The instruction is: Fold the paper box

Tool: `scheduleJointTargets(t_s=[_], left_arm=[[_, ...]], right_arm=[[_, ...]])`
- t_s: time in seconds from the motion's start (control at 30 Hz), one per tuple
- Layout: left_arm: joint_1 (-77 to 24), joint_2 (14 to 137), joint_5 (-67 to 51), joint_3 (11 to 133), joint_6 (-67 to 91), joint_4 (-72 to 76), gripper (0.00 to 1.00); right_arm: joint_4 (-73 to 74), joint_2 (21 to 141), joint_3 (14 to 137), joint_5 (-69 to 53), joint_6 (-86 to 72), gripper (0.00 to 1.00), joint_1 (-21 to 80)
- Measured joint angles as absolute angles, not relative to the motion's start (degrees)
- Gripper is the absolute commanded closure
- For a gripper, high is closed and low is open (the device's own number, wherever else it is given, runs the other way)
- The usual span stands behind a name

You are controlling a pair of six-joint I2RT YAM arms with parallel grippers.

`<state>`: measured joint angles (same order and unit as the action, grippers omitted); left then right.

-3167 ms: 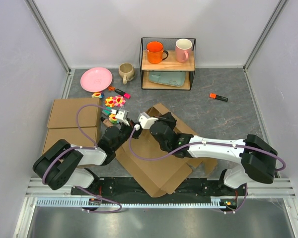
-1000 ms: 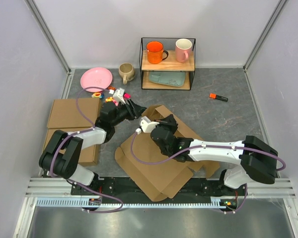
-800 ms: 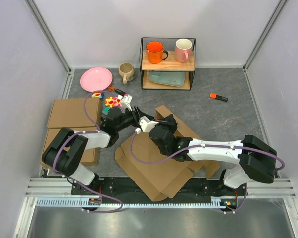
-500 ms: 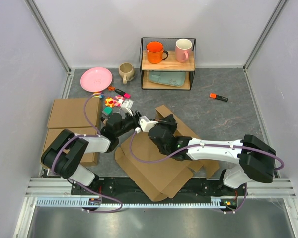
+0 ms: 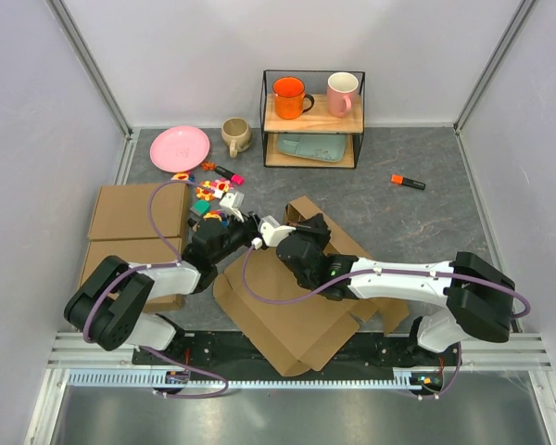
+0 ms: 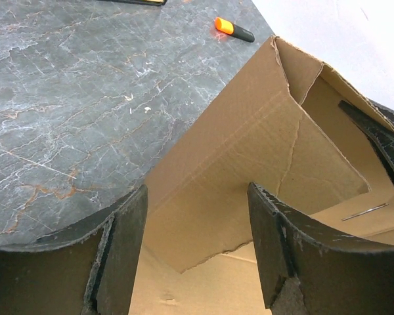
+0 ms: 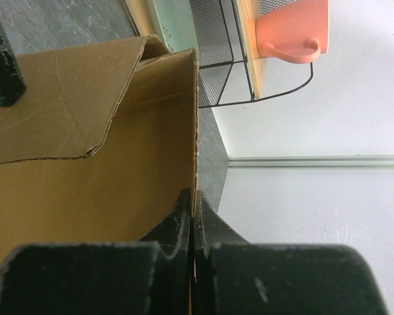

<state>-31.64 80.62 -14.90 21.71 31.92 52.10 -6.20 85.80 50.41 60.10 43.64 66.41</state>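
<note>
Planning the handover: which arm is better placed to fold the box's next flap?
Left, probably. The left gripper is open, facing the paper box; the right gripper is shut on its raised wall.

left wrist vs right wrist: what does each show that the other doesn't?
Left wrist only: the orange highlighter, and the gap between the open fingers of the left tool, with nothing held in it. Right wrist only: the pink mug on the wire shelf, and the right tool shut on a standing cardboard wall. Both: the paper box, partly raised with a flap up, and some grey tabletop.
</note>
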Motion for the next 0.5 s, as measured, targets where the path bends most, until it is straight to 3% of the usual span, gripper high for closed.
scheduleJointTargets(t_s=[0.23,0.5], left_arm=[[-31.64,80.99,-14.83,20.21,30.98,56.14,0.19],[-33.45,81.93,-14.85,17.61,30.02,60.97,0.14]], right_arm=[[-6.09,85.67,50.43,59.94,43.11,1.00,66.41],[-5.50,85.56,50.65,59.77,42.39,1.00,66.41]])
